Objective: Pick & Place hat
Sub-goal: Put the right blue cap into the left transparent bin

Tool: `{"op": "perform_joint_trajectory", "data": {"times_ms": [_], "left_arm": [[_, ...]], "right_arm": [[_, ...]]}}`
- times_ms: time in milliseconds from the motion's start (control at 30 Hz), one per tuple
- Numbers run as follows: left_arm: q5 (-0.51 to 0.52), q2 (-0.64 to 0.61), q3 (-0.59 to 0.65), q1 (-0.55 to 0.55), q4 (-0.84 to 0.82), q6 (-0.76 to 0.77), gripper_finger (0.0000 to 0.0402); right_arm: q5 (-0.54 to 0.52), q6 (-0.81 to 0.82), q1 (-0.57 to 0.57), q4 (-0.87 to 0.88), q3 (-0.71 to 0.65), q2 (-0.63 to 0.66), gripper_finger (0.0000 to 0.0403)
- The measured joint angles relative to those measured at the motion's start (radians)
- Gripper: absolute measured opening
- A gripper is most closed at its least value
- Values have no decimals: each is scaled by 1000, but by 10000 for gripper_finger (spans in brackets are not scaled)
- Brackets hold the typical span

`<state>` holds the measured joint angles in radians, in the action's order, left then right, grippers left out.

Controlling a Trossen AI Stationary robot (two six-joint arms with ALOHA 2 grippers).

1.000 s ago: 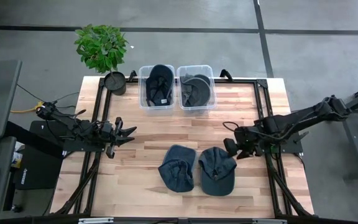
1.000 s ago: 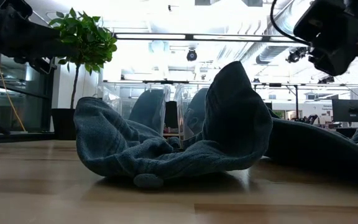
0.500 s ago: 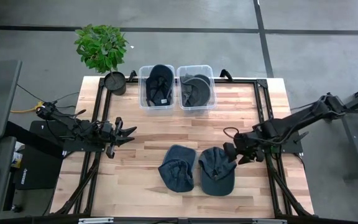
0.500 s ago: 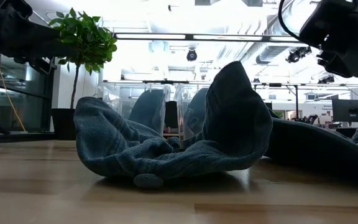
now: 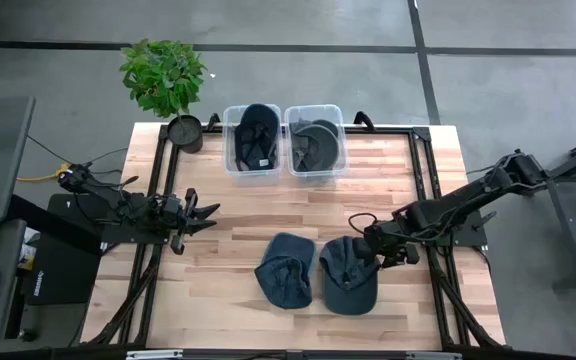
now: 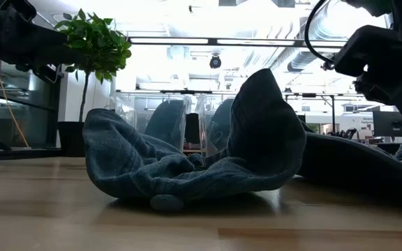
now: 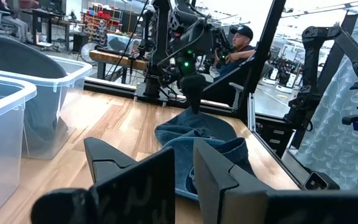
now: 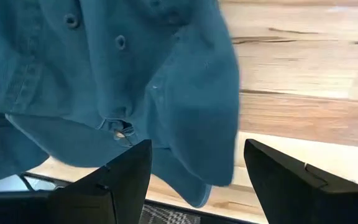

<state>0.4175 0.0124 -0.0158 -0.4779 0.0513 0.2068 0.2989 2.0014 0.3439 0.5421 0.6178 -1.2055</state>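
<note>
Landmark: the table [image 5: 218, 250], light wood with a black frame. Off its far-left corner, a potted plant [image 5: 164, 80], touching the table's edge by the pot.

Left gripper [image 5: 206, 213] hangs over the table's left half, near the left edge, jaws spread, holding nothing; from the left wrist its two fingers [image 7: 135, 180] stand apart and point across the table toward the hats.

Along the table's far edge, centred: two clear bins side by side, touching. Left bin [image 5: 251, 140] holds a dark cap [image 5: 259, 132]; right bin [image 5: 315, 140] holds another cap [image 5: 314, 143].

In the table's near half, centre: left hat [image 5: 286, 269], crumpled, blue denim; from the low camera it shows as a rumpled heap [image 6: 194, 153] on the wood. Just beside it, toward the table's right, right hat [image 5: 349, 274], flat, brim toward the near edge.

Right gripper [image 5: 366, 245] is over the right hat's far-right edge, right of table centre, jaws spread wide; from the right wrist the fingers [image 8: 123, 180] straddle the hat cloth [image 8: 104, 81], not closed on it. Whether they touch the cloth cannot be told.
</note>
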Motion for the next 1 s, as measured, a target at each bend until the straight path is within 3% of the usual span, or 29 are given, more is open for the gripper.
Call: {"op": "perform_joint_trajectory", "data": {"times_ms": [400, 600, 867, 1000], "left_arm": [[1, 0, 0, 0, 0, 0, 0], [1, 0, 0, 0, 0, 0, 0], [1, 0, 0, 0, 0, 0, 0], [2, 0, 0, 0, 0, 0, 0]], "right_arm": [[35, -40, 0, -87, 0, -101, 211], [46, -71, 0, -83, 0, -104, 148], [45, -124, -3, -88, 0, -102, 27], [43, -155, -3, -92, 0, -94, 16]]}}
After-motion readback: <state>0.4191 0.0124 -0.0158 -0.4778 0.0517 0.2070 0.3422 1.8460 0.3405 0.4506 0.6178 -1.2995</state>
